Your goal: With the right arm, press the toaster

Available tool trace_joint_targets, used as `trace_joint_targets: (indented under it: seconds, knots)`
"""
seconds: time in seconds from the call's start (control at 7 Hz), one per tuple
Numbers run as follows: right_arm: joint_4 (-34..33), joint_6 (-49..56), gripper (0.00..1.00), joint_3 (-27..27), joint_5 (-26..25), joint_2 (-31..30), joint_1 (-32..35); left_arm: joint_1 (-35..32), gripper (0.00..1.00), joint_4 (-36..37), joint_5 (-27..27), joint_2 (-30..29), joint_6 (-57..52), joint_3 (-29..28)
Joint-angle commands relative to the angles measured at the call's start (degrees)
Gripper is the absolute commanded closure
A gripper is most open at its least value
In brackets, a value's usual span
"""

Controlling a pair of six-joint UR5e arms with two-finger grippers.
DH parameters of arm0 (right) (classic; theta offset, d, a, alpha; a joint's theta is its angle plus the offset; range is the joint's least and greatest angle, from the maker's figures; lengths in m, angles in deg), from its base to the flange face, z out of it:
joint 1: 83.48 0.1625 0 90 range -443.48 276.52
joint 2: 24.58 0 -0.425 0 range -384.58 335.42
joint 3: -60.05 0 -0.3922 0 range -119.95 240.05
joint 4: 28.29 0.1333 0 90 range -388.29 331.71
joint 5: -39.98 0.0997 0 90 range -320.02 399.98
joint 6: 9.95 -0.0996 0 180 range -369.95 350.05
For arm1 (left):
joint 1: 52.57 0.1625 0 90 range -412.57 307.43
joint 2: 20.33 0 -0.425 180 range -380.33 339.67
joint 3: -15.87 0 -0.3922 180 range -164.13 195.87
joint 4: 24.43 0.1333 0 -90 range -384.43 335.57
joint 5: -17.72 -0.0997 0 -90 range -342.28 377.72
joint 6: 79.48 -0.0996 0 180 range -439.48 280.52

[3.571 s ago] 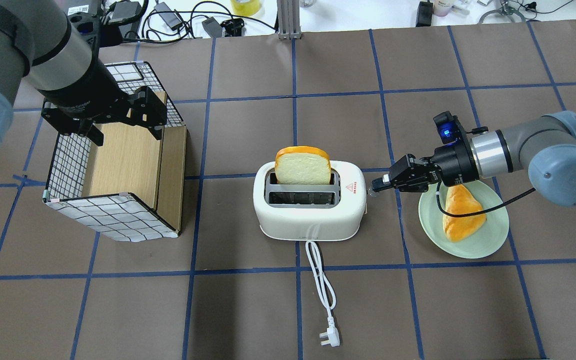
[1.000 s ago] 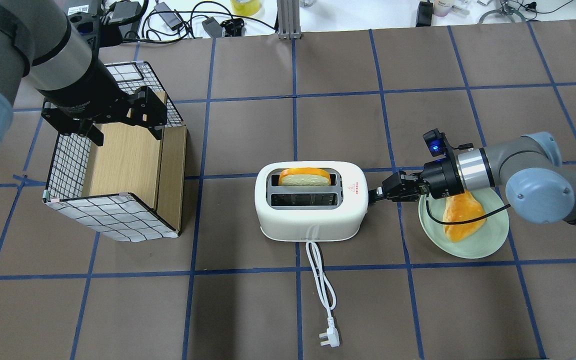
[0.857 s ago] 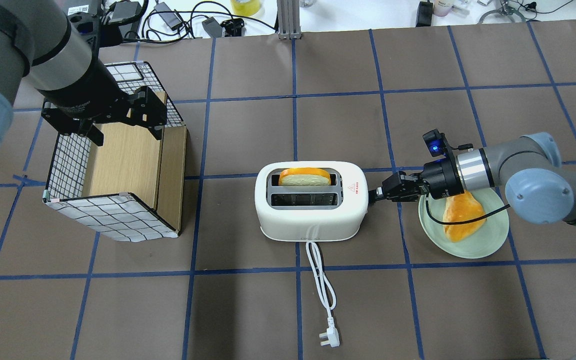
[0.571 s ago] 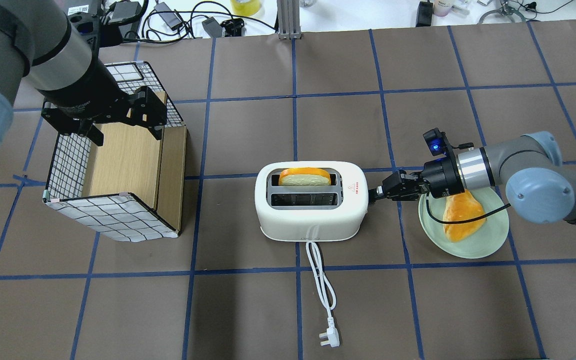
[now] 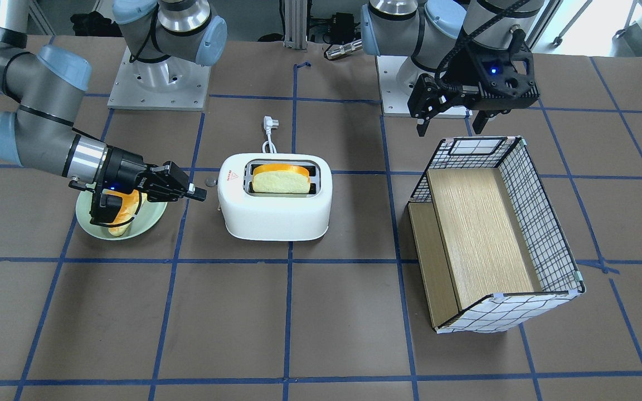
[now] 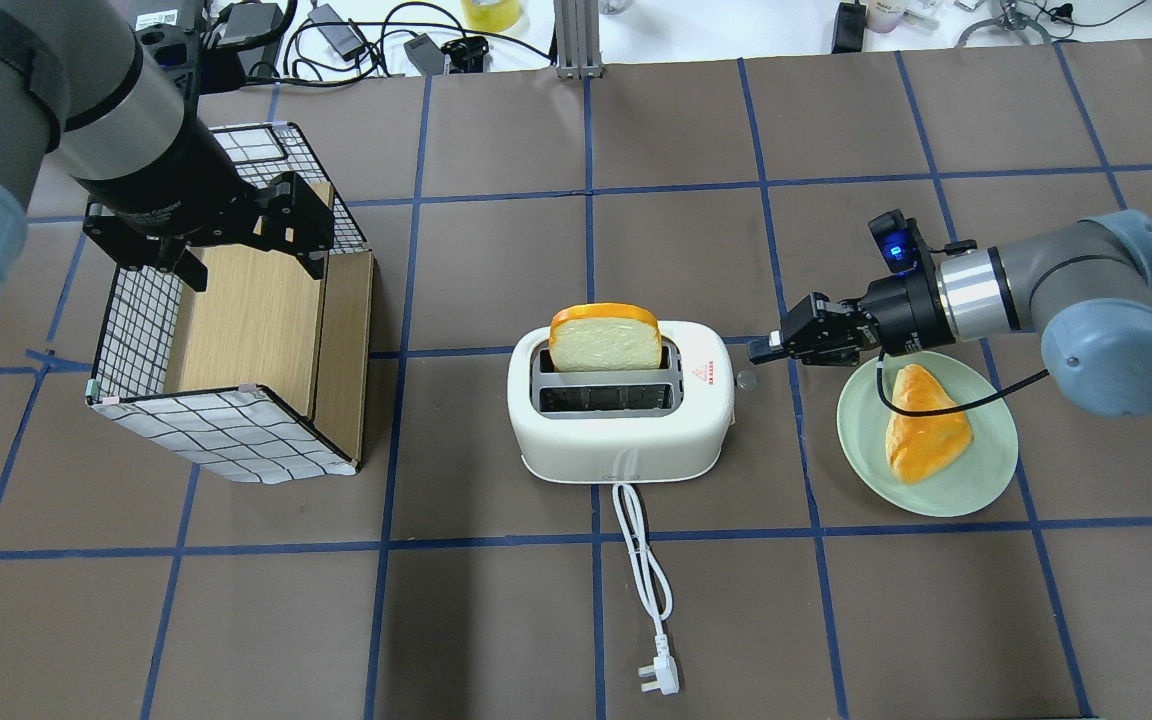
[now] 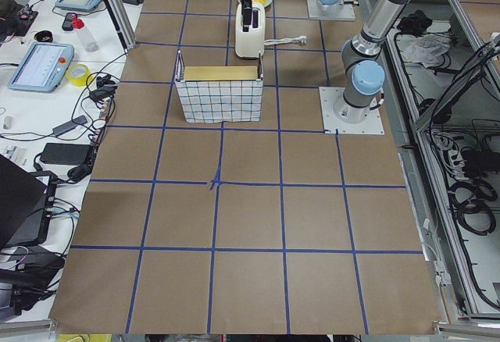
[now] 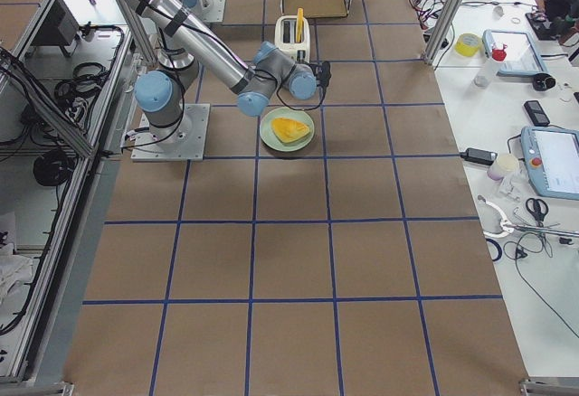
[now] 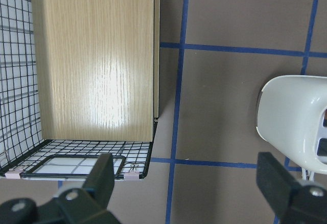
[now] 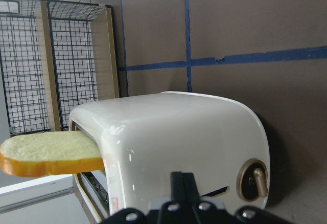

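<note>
The white toaster [image 6: 621, 425] stands mid-table, with a bread slice [image 6: 606, 340] standing high out of its back slot. Its lever knob [image 6: 747, 380] shows at its right end. My right gripper [image 6: 761, 348] is shut and empty, hanging just right of the toaster, above the knob and apart from it. In the front-facing view the gripper [image 5: 201, 193] is a short gap from the toaster [image 5: 275, 209]. The right wrist view shows the toaster's end [image 10: 204, 142] and lever [image 10: 258, 180]. My left gripper [image 6: 236, 235] is open above the basket.
A wire basket [image 6: 226, 430] with a wooden inner shelf lies on its side at the left. A green plate [image 6: 986, 480] with a bread piece [image 6: 921, 420] sits under my right wrist. The toaster's cord and plug [image 6: 658, 680] trail toward the near edge.
A second ago my right gripper held the toaster's lever down with the slice sunk in the slot. Now the gripper has lifted and drawn back, and the slice stands up high. The left arm is unmoved.
</note>
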Motion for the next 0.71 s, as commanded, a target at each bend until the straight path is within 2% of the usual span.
trace_joint_targets:
  seconds: [0.0, 0.14, 0.43, 0.57]
  knots:
    - [3.83, -7.36, 1.00, -7.60, -9.49, -3.49, 1.16, 0.00, 0.00, 0.00, 0.00, 0.00, 0.00, 0.00]
    - [5.93, -11.66, 1.00, -13.39, -15.65, -4.03, 3.69, 0.00, 0.00, 0.00, 0.00, 0.00, 0.00, 0.00]
    - [11.63, -19.23, 0.99, -28.13, -34.69, -3.86, 9.92, 0.00, 0.00, 0.00, 0.00, 0.00, 0.00, 0.00]
    - [14.62, -24.22, 0.95, -33.95, -41.75, -3.42, 12.91, 0.00, 0.00, 0.00, 0.00, 0.00, 0.00, 0.00]
